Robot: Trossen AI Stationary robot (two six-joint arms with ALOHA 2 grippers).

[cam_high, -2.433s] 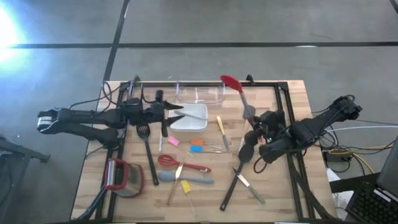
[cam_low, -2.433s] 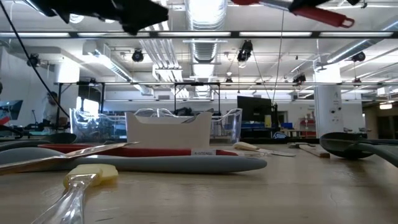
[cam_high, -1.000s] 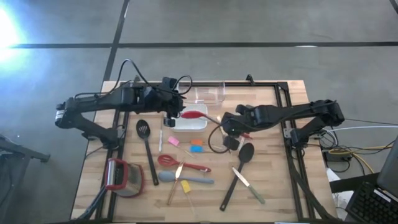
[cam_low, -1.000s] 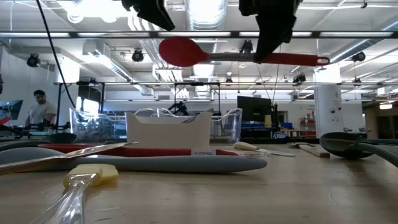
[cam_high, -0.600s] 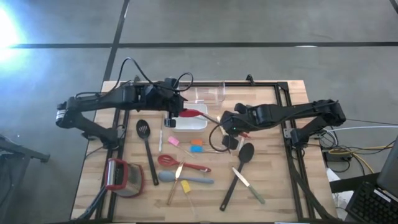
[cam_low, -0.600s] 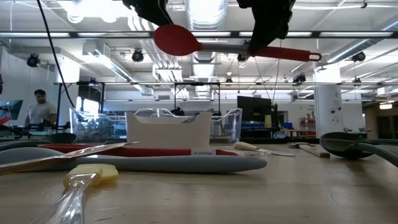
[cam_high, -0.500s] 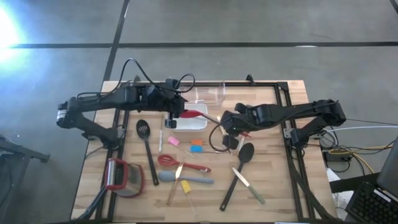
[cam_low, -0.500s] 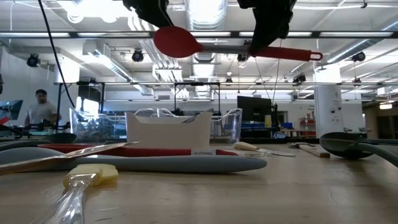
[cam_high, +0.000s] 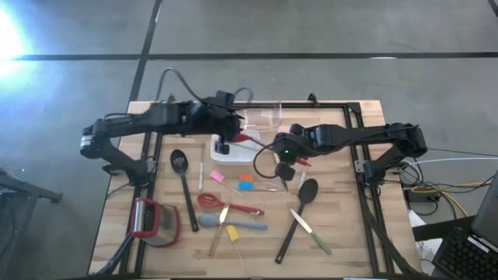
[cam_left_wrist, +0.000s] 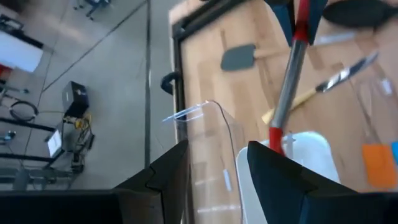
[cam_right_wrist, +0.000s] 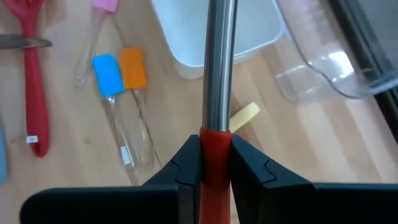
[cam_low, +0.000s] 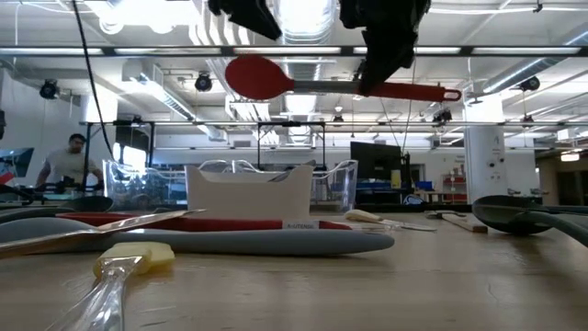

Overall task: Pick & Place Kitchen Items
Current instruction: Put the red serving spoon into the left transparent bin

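the right hand (cam_right_wrist: 214, 163) is clenched on the red-and-metal spoon (cam_low: 303, 85), its fingers pinching the shaft where the steel meets the red grip. in the low view the spoon hangs level in the upper middle of the frame, red bowl to the left, above the white square dish (cam_low: 248, 200). in the high view it lies over the dish (cam_high: 243, 153) near the centre top of the desk (cam_high: 342, 225). the left hand (cam_left_wrist: 214, 165) hovers just left of the spoon's bowl, fingers spread and grasping nothing, by the clear tub (cam_high: 261, 117). lower on the desk lie a black slotted turner (cam_high: 184, 187), a red slotted spoon, a grey-blue spatula (cam_high: 229, 223) and a black spoon (cam_high: 299, 210).
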